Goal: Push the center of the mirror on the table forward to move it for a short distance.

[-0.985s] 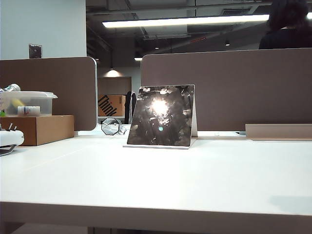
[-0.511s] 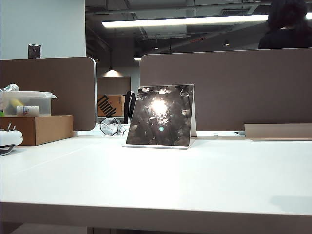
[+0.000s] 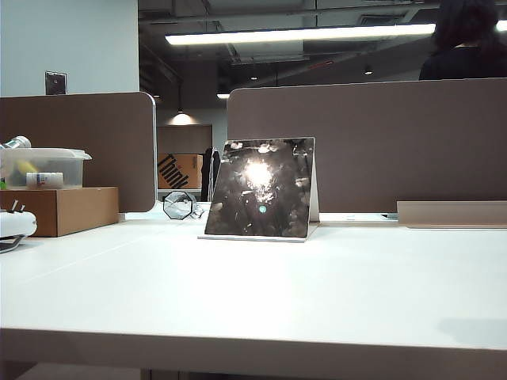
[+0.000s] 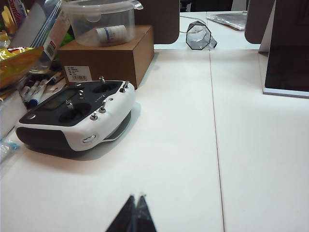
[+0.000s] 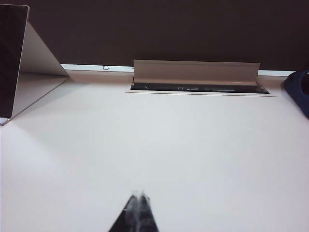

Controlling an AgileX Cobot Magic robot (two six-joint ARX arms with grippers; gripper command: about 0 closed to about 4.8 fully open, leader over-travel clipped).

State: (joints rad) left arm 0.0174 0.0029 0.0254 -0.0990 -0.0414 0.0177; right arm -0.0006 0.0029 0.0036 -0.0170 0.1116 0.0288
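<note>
No object moved lately: mirror [image 3: 261, 190] untouched, left gripper [image 4: 134, 198] and right gripper [image 5: 138, 195] both pinched closed, nowhere near it. Push not started.

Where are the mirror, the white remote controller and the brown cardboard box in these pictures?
mirror [image 3: 260, 190]: exterior view, middle of its dark reflective panel.
white remote controller [image 4: 77, 113]: left wrist view, on its dark top face between the sticks.
brown cardboard box [image 4: 104, 60]: left wrist view, on its front side wall.

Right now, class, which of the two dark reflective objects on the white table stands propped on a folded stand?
The square dark mirror on its white tent-shaped stand; the small black-rimmed octagonal object beside it has none.
</note>
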